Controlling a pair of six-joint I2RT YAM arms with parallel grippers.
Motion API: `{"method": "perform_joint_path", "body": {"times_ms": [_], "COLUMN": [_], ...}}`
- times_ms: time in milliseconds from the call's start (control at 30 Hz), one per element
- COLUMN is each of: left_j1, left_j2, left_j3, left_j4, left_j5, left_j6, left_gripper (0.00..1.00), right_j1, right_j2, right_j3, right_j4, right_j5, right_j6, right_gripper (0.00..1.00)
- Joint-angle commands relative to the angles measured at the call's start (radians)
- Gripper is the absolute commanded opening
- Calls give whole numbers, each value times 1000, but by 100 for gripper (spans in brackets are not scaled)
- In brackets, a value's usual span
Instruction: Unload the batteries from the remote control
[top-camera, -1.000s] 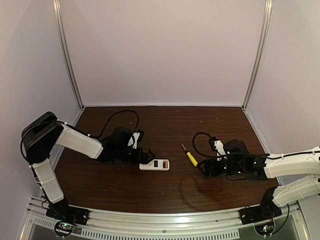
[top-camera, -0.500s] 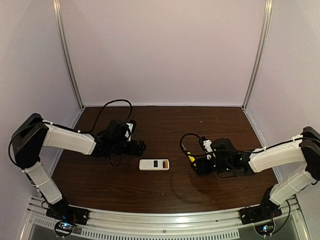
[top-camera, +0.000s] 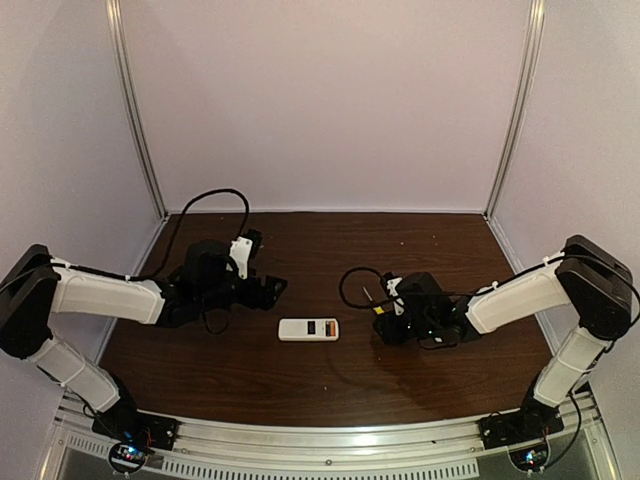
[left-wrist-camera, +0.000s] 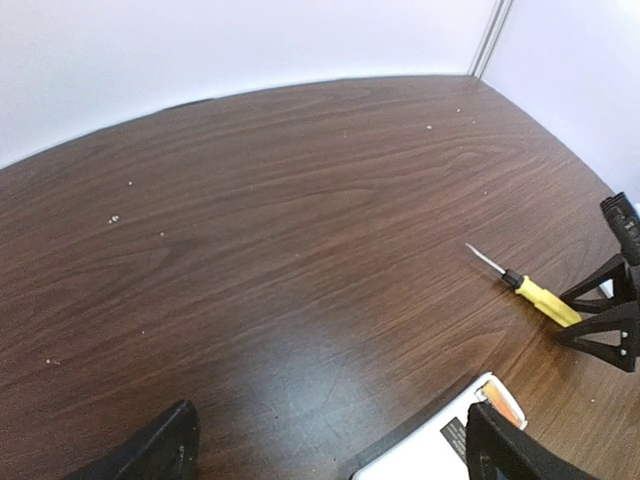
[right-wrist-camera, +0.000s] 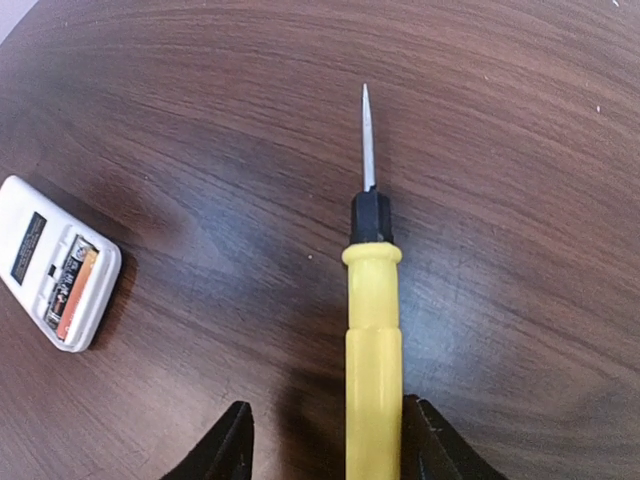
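The white remote control (top-camera: 308, 329) lies flat mid-table with its battery bay open. Orange batteries (right-wrist-camera: 70, 285) sit in the bay. The remote also shows in the right wrist view (right-wrist-camera: 40, 250) and at the bottom edge of the left wrist view (left-wrist-camera: 435, 455). My left gripper (top-camera: 272, 288) is open and empty, up and left of the remote and apart from it. My right gripper (top-camera: 386, 322) is open. Its fingers (right-wrist-camera: 232, 445) straddle the yellow handle of the screwdriver (right-wrist-camera: 372, 340), which lies against the right finger.
The screwdriver (top-camera: 374, 304) lies on the brown table (top-camera: 330, 250) right of the remote, tip pointing to the back. Black cables loop behind both wrists. Walls with metal corner posts (top-camera: 135, 120) close in the back and sides.
My left gripper has pulled back from the remote's left end, up and to the left. My right gripper has moved left until its open jaws sit around the screwdriver's handle.
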Motion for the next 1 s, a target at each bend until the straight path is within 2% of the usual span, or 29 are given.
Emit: {"method": "perform_joint_path", "body": {"times_ms": [0, 233, 600, 833, 967], "left_j1": [7, 7, 7, 7, 7], "left_j2": [-50, -67, -92, -105, -109], "left_j3": [-43, -55, -71, -83, -87], "left_j4": [101, 113, 128, 138, 144], "left_j5": [34, 68, 82, 110, 116], "left_j6": [32, 32, 34, 42, 47], "left_gripper": [93, 90, 89, 88, 88], "right_j1": [5, 6, 7, 16, 31], "right_j2": [31, 43, 85, 100, 97], "right_j3": [32, 12, -1, 1, 6], "right_j4": [-15, -25, -1, -17, -34], "right_j5": [48, 98, 97, 112, 124], "right_j6": [-1, 2, -4, 1, 2], "right_gripper": [47, 35, 33, 22, 13]}}
